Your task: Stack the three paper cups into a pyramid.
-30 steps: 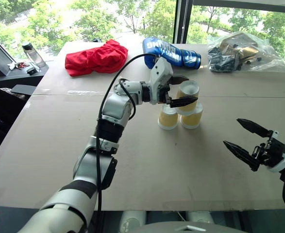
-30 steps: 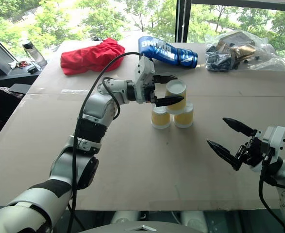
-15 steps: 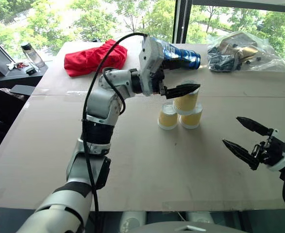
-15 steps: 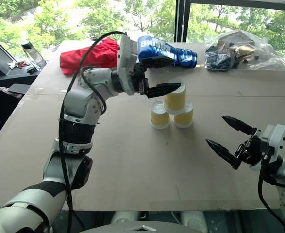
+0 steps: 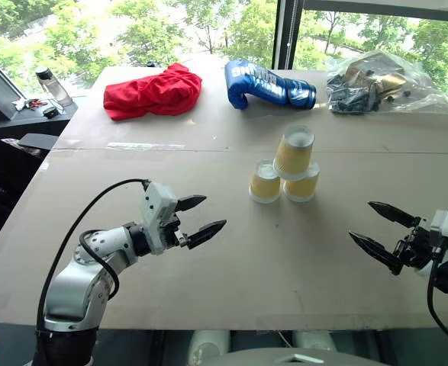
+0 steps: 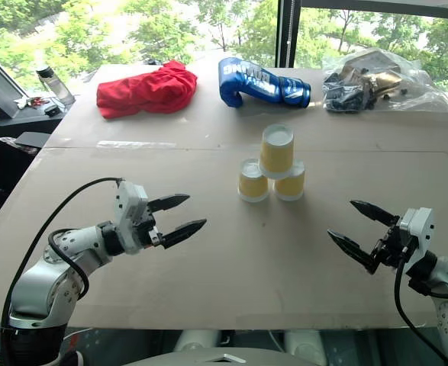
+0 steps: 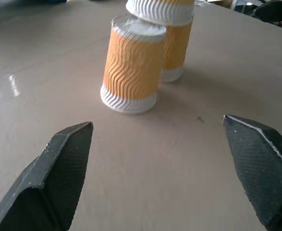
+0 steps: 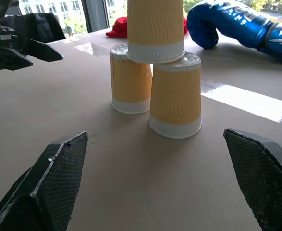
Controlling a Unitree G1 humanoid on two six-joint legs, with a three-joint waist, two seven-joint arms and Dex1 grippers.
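The 3 paper cups (image 5: 288, 174) stand as a pyramid mid-counter (image 5: 285, 267): 2 upside down, just beside each other, and 1 resting on their bases, tilted slightly. The left claw (image 5: 196, 219) hovers near the counter's front left, fingers spread wide and empty. The right claw (image 5: 381, 232) hovers at the front right, equally wide and empty.

Bright daylight floods in through the windows (image 5: 208, 27) at the top of the frame, leaving white glare patches on the counter (image 8: 256, 103); nearby pincer fingertips (image 7: 59, 173) look soft.
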